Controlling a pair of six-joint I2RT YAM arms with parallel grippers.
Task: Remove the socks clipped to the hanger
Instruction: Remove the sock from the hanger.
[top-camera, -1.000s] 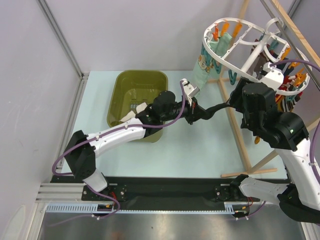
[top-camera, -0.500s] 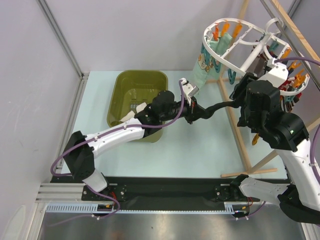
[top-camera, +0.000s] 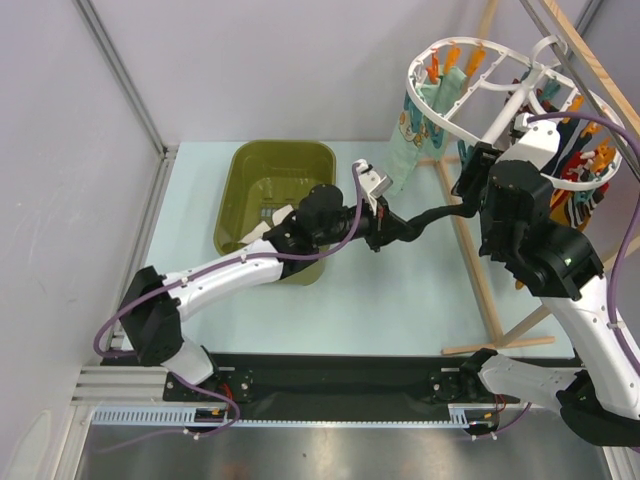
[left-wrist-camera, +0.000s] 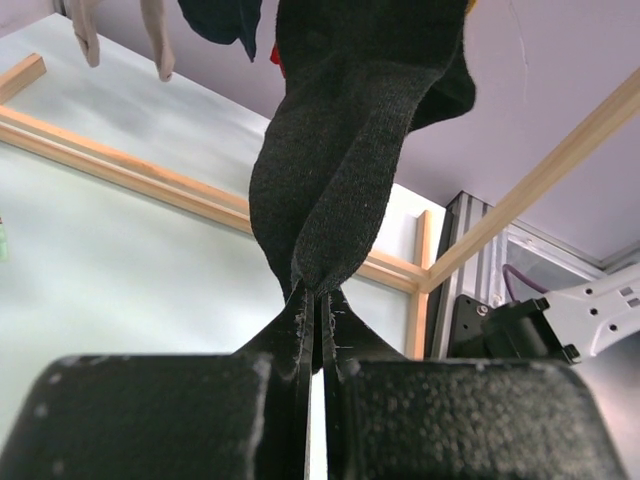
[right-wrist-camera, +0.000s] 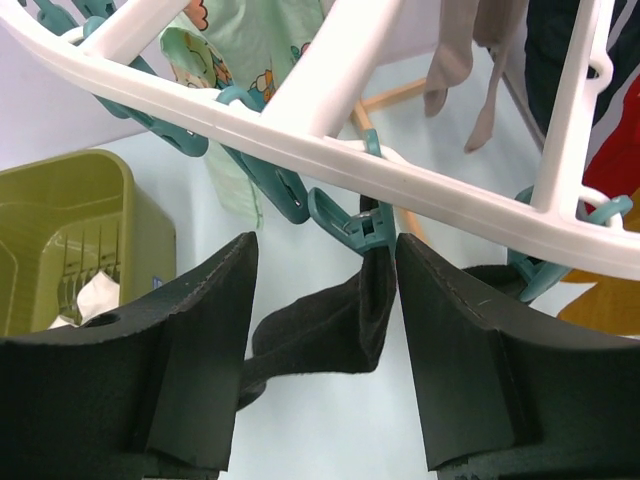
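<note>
From above, we see the left gripper out over the tabletop, holding the free end of a black sock. The sock is stretched toward the white hanger, which hangs from a wooden rack. The left wrist view confirms the hold: both fingers are pressed together on the sock's pinched tip, and the fabric runs up and away from them.

The overhead view puts the right gripper under the near rim of the hanger, but we cannot read its jaws there. The right wrist view shows them: the jaws are spread, one on each side of a teal peg, with a gap only on the left side. That peg clamps the other end of the black sock below the ring.

A pale mint sock with a bear print hangs from the far left of the ring. Other socks, red among them, hang on the right side. An olive tub stands on the tabletop to the left.
</note>
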